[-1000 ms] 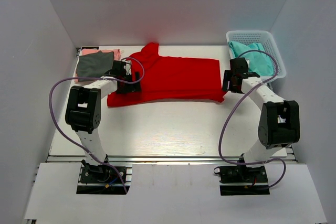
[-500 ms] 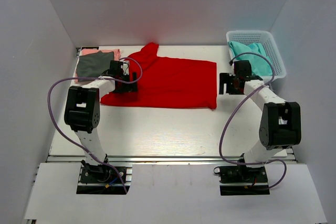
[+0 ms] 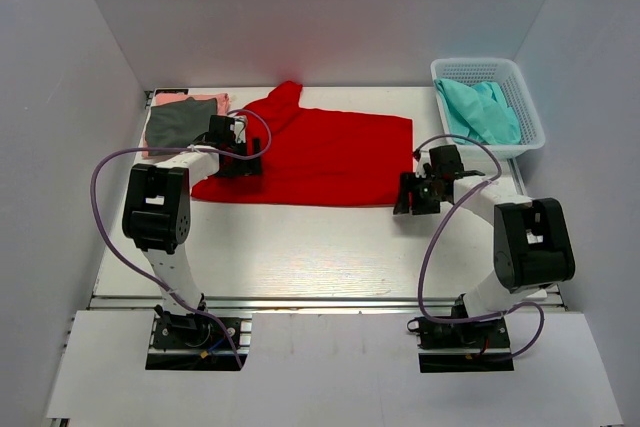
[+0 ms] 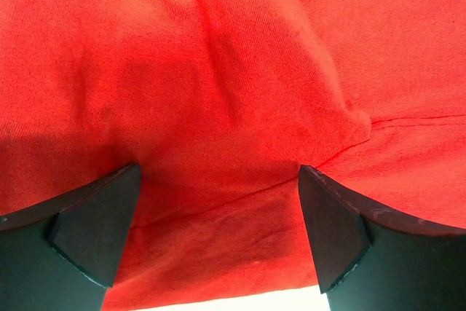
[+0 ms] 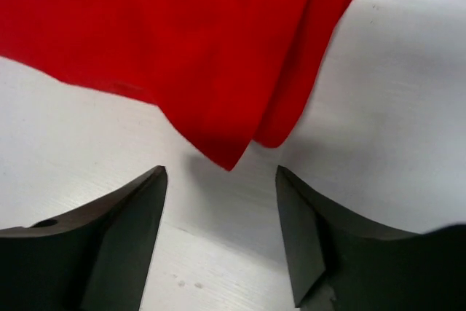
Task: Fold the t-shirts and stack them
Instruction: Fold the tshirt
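While your right end effector (image 5: 222, 187) hangs low over the white wood-grain tabletop (image 3: 320, 247) with its jaws apart and nothing between them, the near right corner of the bright red short-sleeved soft fabric t-shirt (image 3: 320, 152) lies just ahead of the fingertips, not inside them. If you close from here, you may pinch bare tabletop. You may also catch only one of the layers that overlap at that corner, and the fold would then drag crooked.

Your left end effector (image 4: 218, 202) is spread wide too, over wrinkled fabric on the shirt's left side. A grab there could bunch the cloth rather than take an edge.

The shirt lies spread across the far middle of the tabletop. At far left a folded dark grey t-shirt (image 3: 178, 125) rests with a salmon pink one (image 3: 205, 99) showing at its far edge. Both are close to the left arm, so a wide sweep could disturb them. A white plastic lattice basket (image 3: 530, 112) holding teal cloth (image 3: 480, 112) stands at far right. Plain white walls enclose three sides.
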